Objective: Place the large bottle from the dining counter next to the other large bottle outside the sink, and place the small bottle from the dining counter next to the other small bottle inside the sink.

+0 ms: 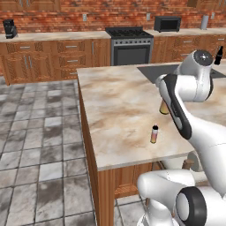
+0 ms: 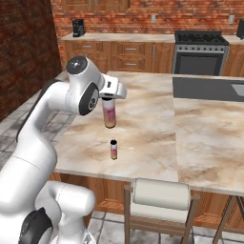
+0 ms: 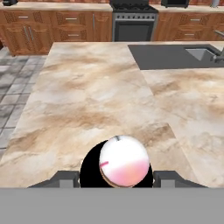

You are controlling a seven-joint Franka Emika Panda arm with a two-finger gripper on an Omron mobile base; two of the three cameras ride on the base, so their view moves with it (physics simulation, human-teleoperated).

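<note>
Pink-to-orange large bottle (image 2: 110, 113) in gripper (image 2: 109, 101), above marbled dining counter (image 2: 143, 128)

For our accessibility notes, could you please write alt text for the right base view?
The white robot arm's gripper holds the large pink-and-orange bottle upright by its top, lifted above the marbled dining counter. The small pink-and-orange bottle stands on the counter below it. The dark sink surround lies further right, a stove behind.
</note>
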